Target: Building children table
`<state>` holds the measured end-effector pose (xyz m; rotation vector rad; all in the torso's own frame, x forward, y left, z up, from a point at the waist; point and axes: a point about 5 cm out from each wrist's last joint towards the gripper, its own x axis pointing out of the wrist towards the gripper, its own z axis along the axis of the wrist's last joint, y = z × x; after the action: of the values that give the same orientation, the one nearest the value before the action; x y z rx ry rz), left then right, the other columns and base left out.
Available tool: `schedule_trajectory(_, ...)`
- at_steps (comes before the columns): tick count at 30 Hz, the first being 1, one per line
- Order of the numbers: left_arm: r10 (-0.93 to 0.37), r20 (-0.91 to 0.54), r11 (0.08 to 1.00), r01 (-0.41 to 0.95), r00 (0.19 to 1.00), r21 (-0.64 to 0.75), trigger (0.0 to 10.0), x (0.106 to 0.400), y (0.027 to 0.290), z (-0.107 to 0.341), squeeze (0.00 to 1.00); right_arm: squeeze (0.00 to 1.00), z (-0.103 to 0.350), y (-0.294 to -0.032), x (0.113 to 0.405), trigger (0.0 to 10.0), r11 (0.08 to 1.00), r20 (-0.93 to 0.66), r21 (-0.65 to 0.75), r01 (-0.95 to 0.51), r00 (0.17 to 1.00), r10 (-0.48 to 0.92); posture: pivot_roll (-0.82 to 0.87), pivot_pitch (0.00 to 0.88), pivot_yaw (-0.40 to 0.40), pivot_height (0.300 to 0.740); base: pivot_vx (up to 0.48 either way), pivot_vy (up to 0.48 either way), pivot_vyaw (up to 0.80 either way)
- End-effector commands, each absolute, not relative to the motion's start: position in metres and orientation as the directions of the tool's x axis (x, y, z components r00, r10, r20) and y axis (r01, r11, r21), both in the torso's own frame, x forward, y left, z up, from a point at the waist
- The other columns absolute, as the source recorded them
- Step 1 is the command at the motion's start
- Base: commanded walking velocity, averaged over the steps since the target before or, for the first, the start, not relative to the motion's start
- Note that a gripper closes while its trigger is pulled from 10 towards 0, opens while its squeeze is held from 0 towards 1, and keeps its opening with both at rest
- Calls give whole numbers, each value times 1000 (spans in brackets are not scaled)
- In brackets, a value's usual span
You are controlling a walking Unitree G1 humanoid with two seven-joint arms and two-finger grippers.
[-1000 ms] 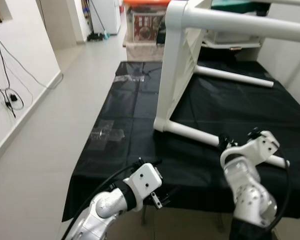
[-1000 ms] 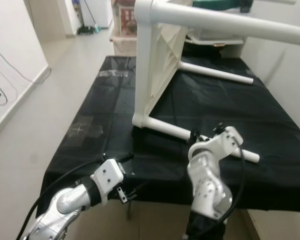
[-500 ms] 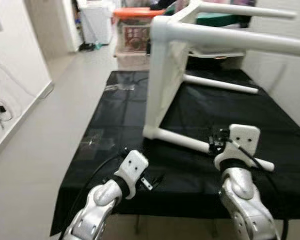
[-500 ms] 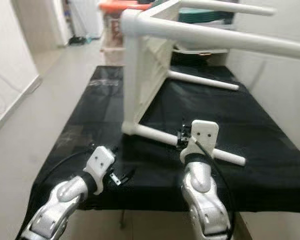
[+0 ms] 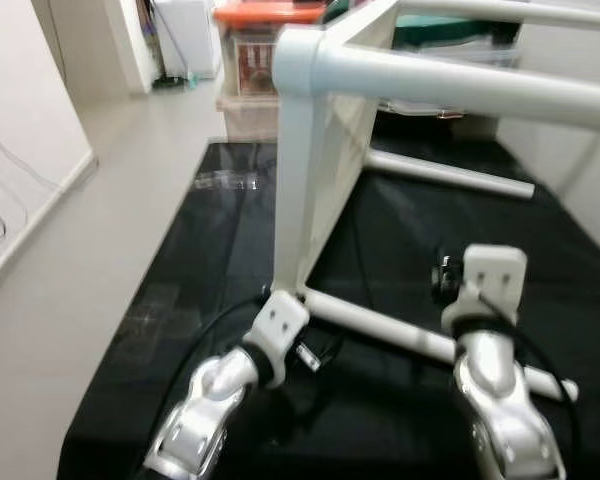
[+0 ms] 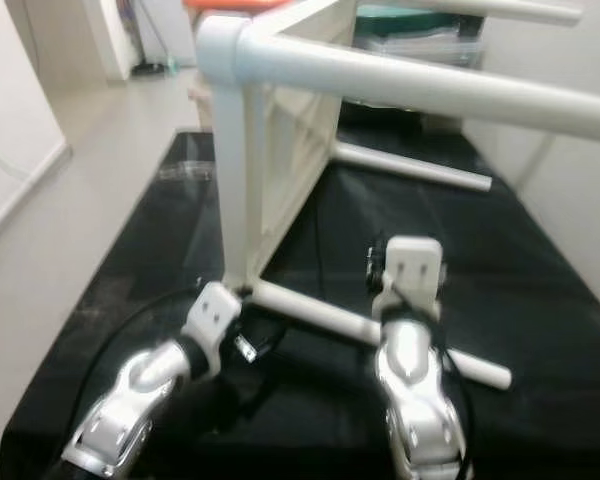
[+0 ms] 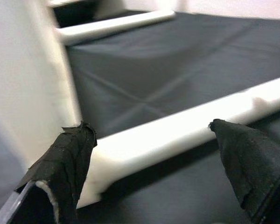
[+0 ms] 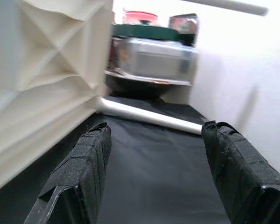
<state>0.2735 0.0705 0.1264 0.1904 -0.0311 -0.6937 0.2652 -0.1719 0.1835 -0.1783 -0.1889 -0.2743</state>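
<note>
Table: white plastic children's table (image 5: 325, 150) lies tipped on the black cloth (image 5: 230, 230), legs apparently fitted.
Left gripper (image 7: 154, 163): spread wide, empty, near the lower leg (image 7: 177, 126).
Right gripper (image 8: 154, 172): spread wide, empty.
Left: presumably righting it.

A counter (image 5: 230, 240) draped in black cloth stands before me. The white children table (image 5: 320, 200) lies tipped on it, two legs flat on the cloth.
</note>
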Motion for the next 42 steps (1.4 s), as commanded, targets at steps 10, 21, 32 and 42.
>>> schedule_trajectory(10,-631,-66,755,632,773,175,10000,273,74,120,0,0,183,-165,262,10000,944,231,-183,273,946,-229,86,0,-29,740,168,-231,0)
schedule_trajectory(21,-570,20,819,566,822,94,10000,299,83,139,0,0,204,-157,261,10000,767,459,-457,449,859,-229,81,0,-29,740,27,-34,0)
schedule_trajectory(32,-600,84,799,593,795,102,10000,314,71,155,0,0,222,-155,228,10000,327,755,-588,740,647,-106,68,0,-16,740,0,0,0)
schedule_trajectory(42,-595,102,803,587,797,98,10000,329,66,162,0,0,242,-141,217,10000,190,876,-469,863,481,-24,54,0,8,740,0,0,0)
